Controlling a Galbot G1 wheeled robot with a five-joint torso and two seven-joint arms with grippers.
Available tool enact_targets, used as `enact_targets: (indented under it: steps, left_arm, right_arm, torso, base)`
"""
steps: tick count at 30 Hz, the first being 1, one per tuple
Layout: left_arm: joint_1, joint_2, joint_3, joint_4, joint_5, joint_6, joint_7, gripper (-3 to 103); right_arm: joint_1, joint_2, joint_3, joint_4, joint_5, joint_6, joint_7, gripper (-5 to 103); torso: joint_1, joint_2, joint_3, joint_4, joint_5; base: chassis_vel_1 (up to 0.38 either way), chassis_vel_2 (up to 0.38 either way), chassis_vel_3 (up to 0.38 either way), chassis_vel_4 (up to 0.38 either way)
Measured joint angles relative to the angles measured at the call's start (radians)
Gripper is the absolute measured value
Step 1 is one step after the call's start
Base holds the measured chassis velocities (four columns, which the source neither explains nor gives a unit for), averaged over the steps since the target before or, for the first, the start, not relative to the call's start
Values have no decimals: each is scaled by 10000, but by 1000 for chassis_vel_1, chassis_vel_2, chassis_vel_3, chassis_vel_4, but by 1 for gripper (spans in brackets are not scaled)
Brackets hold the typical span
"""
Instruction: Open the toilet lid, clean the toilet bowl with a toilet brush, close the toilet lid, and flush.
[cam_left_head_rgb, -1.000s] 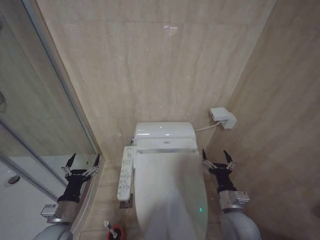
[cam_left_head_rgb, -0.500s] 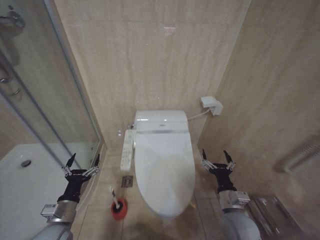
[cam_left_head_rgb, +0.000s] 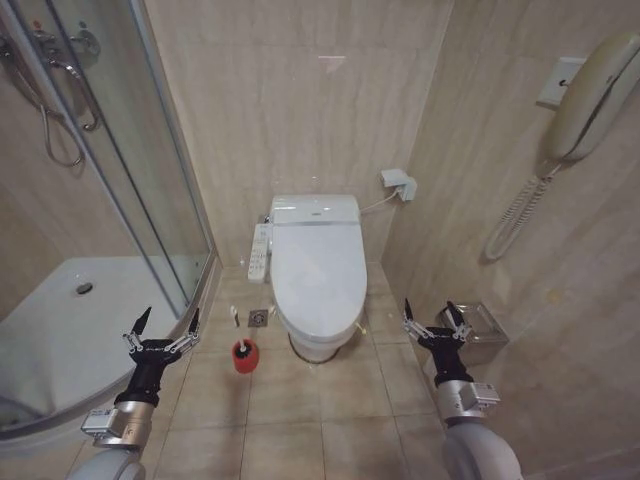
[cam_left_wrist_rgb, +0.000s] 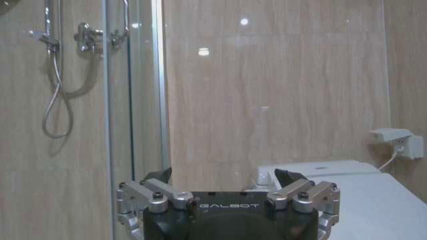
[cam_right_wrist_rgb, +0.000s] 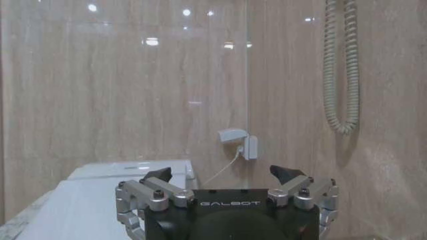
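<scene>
Two pincers hang nearest in the head view: the left pincer (cam_left_head_rgb: 161, 325) at about 8 o'clock over the curved rim of the white shower tray (cam_left_head_rgb: 60, 320), and the right pincer (cam_left_head_rgb: 437, 318) at about 4 o'clock over the beige floor tiles (cam_left_head_rgb: 310, 420), each with its black fingers spread wide and nothing between them. In the left wrist view the left pincer (cam_left_wrist_rgb: 223, 176) points at the tiled wall and the glass shower screen (cam_left_wrist_rgb: 130, 100); in the right wrist view the right pincer (cam_right_wrist_rgb: 223, 173) points at the same wall, just above the white toilet. Open tiled floor lies between the two arms, running clear up to the foot of the white ceramic toilet bowl (cam_left_head_rgb: 300, 345), which stands at 12 o'clock against the back wall. One large glossy white oval toilet lid (cam_left_head_rgb: 318, 270) lies shut on it, so the bowl's inside is hidden. One short round red cup holder (cam_left_head_rgb: 244, 355) stands on the floor at about 7 o'clock, just off the bowl's left side, with the thin white handle of the toilet brush (cam_left_head_rgb: 239, 344) sticking up from it. A long white button-panel strip (cam_left_head_rgb: 259, 252) runs along the toilet's left edge, close to the shower screen. One small metal bin (cam_left_head_rgb: 482, 330) sits by the right wall just beyond the right pincer. One white wall telephone (cam_left_head_rgb: 595, 85) with a coiled cord hangs high at 2 o'clock.
</scene>
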Motion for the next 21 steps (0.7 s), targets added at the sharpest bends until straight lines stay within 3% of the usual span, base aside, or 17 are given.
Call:
enact_targets:
  steps: [11,21]
  left_arm:
    - [-13,2,0,1,0,0,0,100]
    - [0,0,0,1,0,0,0,100]
  right_arm:
    - [18,-1,0,0,0,0,0,100]
    - [6,0,-1,0,0,0,0,100]
  torso:
    - [20,-10,9,-2,0]
    - [7,-5,4,0,-1]
  base:
    - [-29,44,43,-47]
    - [144,-132,-127,138]
